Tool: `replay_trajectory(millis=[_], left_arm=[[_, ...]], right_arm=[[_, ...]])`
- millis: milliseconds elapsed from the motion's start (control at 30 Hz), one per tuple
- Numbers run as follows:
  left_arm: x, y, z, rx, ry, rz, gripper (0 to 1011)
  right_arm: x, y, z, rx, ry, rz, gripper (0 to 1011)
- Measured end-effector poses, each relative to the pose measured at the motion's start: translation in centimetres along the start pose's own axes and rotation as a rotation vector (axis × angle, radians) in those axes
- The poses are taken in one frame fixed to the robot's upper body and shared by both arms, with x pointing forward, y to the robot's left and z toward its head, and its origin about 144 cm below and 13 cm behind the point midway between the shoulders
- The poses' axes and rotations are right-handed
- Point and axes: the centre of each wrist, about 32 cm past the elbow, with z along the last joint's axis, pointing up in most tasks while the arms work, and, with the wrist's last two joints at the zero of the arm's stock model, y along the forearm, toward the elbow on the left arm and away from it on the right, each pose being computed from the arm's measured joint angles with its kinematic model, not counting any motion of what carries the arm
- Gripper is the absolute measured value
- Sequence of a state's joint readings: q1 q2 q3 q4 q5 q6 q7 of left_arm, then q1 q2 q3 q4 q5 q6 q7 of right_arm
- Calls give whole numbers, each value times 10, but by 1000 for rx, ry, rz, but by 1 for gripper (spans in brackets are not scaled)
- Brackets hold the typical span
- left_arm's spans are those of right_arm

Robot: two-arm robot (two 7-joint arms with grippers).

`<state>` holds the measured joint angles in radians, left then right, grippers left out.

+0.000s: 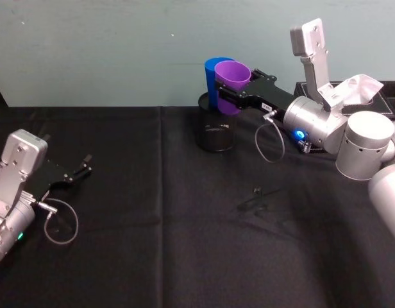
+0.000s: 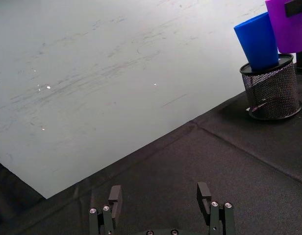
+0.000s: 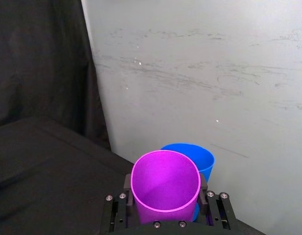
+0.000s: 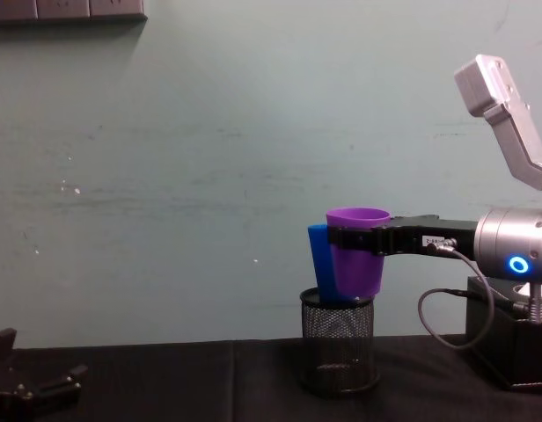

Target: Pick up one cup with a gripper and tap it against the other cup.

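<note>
R end effector (image 1: 233,90) round purple cup (image 1: 233,76)

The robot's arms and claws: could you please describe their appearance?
The right arm and left arm are silver-grey cylinders with boxy grey wrist housings. The right claw and left claw are slim and black. Looped cables hang at each wrist; the right has a blue ring, the left a green light.

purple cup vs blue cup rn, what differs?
Purple cup is clamped in the right end effector, held off the table; blue cup stands free in the black mesh holder. The purple one is nearer the robot, the blue one behind it. Shared: plain tapered tumblers, rims up, similar size.
</note>
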<state>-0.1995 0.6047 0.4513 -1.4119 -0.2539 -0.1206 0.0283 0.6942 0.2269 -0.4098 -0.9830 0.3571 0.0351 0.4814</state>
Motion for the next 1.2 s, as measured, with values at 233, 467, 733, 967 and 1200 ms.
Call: replay_trajectory(millis=[233,467,733,967,1200], left_arm=[[0,0,0,0,0,0,1000],[0,0,0,0,0,0,1000],[0,0,0,0,0,0,1000],[0,0,0,0,0,0,1000],[0,0,0,0,0,0,1000]], right_arm=[[0,0,0,0,0,0,726],[0,0,0,0,0,0,728],[0,0,0,0,1,0,726],[0,0,0,0,1,0,728],[0,0,0,0,0,0,726]])
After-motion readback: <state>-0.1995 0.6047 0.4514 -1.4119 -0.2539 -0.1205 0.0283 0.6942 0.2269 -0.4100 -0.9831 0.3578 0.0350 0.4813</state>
